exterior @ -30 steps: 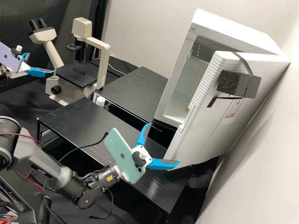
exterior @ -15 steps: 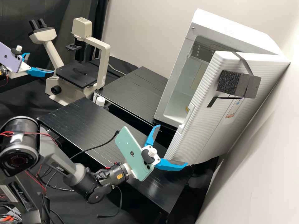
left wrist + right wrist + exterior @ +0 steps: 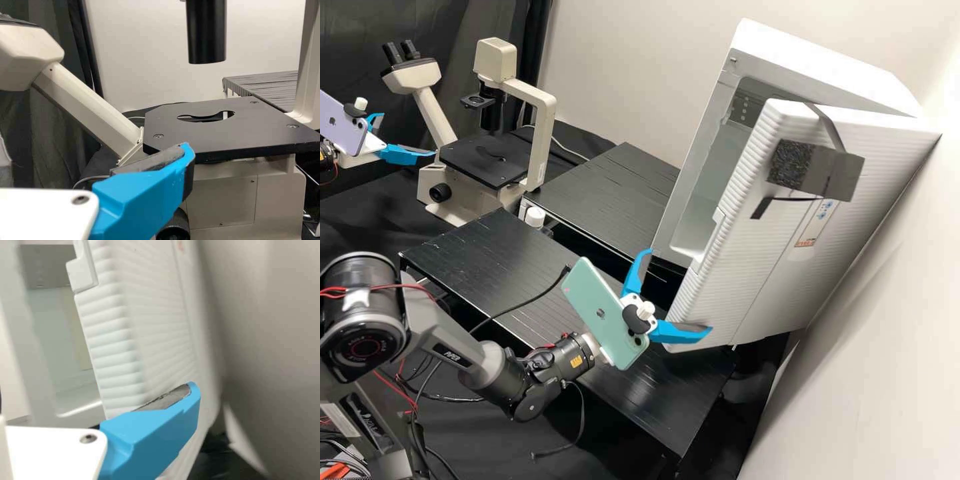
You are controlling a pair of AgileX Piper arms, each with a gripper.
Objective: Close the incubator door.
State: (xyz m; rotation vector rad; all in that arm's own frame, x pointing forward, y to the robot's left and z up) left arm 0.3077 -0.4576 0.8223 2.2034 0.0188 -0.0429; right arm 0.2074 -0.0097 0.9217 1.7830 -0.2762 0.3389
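High view: incubator door (image 3: 747,267) is part. open, on the right; my R gripper (image 3: 675,292) is at its near end, fingers wide. L gripper (image 3: 407,134), far left, also has wide fingers, near microscope (image 3: 549,127).

L wrist view: one finger before microscope. R wrist view: one finger before door.

From where I'm standing, the white incubator (image 3: 827,70) has its ribbed door (image 3: 747,280) partly open, with a dark foam block (image 3: 790,163) strapped near the top. The right gripper (image 3: 678,290) is down by the door's lower corner, fingers spread, one of them overlapping the door. Over by the cream microscope (image 3: 545,133), the left gripper (image 3: 407,135) hangs with its fingers apart too.
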